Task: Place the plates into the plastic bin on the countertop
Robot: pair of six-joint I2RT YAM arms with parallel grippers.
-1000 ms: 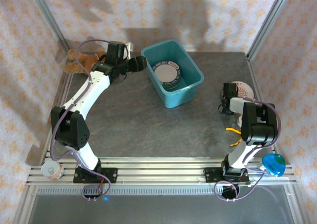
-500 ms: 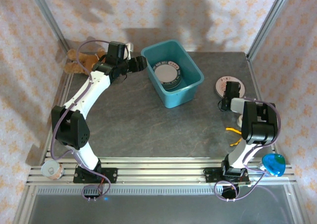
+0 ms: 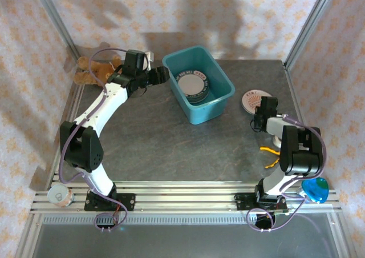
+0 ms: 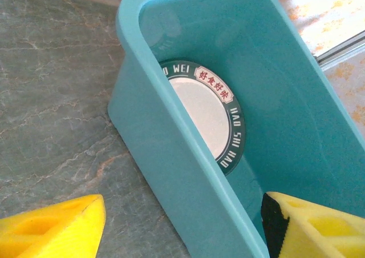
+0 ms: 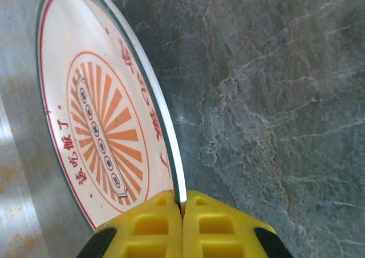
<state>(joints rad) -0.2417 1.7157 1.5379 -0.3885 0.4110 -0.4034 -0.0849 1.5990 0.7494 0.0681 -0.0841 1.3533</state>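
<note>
Green-rimmed round white plates (image 3: 191, 87) lie in the teal plastic bin (image 3: 223, 97), the left gripper (image 3: 160, 73) wide astride its wall, while the right gripper (image 5: 182, 204) pinches an orange-sunburst white plate (image 5: 97, 121) by its edge, out over the dark grey desk (image 3: 171, 138), not yet binned.

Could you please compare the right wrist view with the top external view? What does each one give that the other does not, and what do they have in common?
Right wrist view: the print on the plate, an orange sunburst ringed with red characters, and the right hand shut on its thin rim.
Top external view: the teal bin with green-rimmed plates stacked inside, the left hand open at the bin's left rim, and a teddy bear at the far left corner.
Shared: that plate in the right hand, over the dark grey countertop.
</note>
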